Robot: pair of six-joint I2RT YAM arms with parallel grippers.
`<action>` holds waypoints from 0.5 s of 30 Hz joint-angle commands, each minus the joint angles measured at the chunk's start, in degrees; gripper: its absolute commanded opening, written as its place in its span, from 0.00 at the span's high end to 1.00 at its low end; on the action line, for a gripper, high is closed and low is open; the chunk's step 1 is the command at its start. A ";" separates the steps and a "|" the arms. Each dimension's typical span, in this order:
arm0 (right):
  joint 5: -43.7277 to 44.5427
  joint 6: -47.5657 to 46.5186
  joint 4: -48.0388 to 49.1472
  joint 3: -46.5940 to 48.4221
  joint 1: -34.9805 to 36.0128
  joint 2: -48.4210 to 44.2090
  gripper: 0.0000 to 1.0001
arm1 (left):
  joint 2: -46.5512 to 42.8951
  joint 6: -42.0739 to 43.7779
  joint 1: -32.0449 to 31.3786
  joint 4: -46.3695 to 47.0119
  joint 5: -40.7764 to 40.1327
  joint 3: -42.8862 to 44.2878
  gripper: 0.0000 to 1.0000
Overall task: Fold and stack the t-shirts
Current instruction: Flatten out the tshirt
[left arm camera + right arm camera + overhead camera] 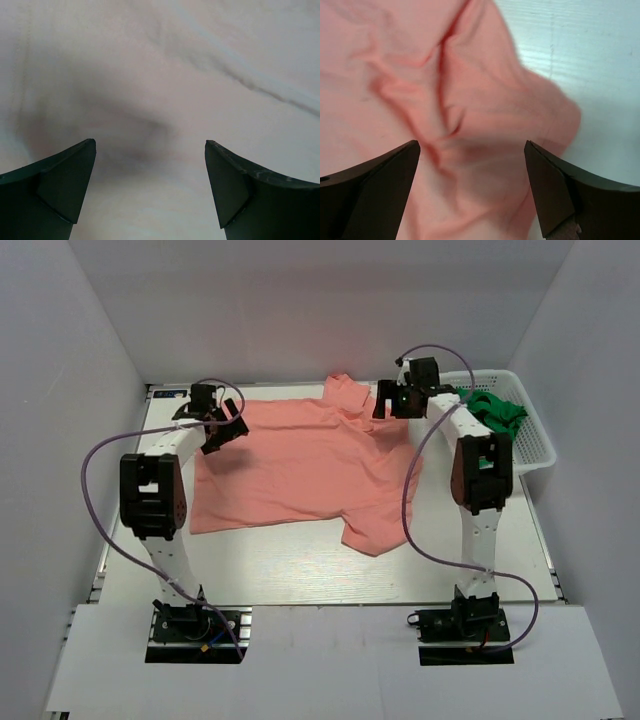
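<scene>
So the pink shirt (300, 465) is lying spread out across the middle of the bench (300, 575), mostly flat, with some rumpling along the far edge and at the sleeve on the near right. The green shirt (495, 412) is bunched up in the white basket (535, 445) at the far right corner, well apart from the pink one.

The left pincer (225, 430) hangs over the pink shirt's far left corner, fingers spread with nothing between them. Its own camera is blurry, but it's looking at cloth.

The right pincer (392, 405) is over the far right shoulder, also spread wide, with wrinkled pink cloth right below it and bare bench just off to the side.
</scene>
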 commanded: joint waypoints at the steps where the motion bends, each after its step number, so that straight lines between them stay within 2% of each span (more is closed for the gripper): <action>1: -1.41 -3.38 -0.43 -5.20 2.33 -16.10 0.09 | -11.13 -0.79 -0.27 0.61 2.25 -2.08 0.00; 2: -1.58 -2.16 -0.26 -7.31 3.03 -20.47 0.09 | -12.88 -1.32 -0.27 0.61 2.25 -4.79 0.00; 3: -1.76 -1.45 1.14 -15.68 3.38 -24.60 0.09 | -16.38 -1.93 -0.27 0.09 2.25 -6.30 0.00; 4: -1.50 -0.23 1.41 -18.64 3.65 -26.91 0.09 | -18.24 -3.68 -0.27 -0.44 2.25 -7.79 0.00; 5: -1.32 3.00 1.67 -27.72 3.56 -31.54 0.09 | -19.91 -4.65 -0.27 -1.75 2.25 -10.94 0.00; 8: 1.66 7.77 -1.12 -42.51 3.74 -42.55 0.09 | -27.03 -7.20 -0.27 -3.69 1.64 -17.28 0.00; 10: 2.37 11.37 -2.62 -47.82 3.56 -48.34 0.09 | -30.20 -8.35 -0.27 -5.45 1.11 -20.27 0.00; 12: 1.06 13.83 -5.60 -60.88 3.74 -56.76 0.09 | -35.38 -9.58 -0.27 -7.11 0.49 -25.01 0.00; 13: 1.05 14.54 -5.62 -60.94 3.82 -56.99 0.09 | -35.40 -9.58 -0.27 -7.12 0.49 -26.08 0.00; 15: 0.53 16.38 -5.18 -67.70 3.82 -59.70 0.11 | -38.73 -11.25 -0.27 -7.82 2.33 -28.19 0.00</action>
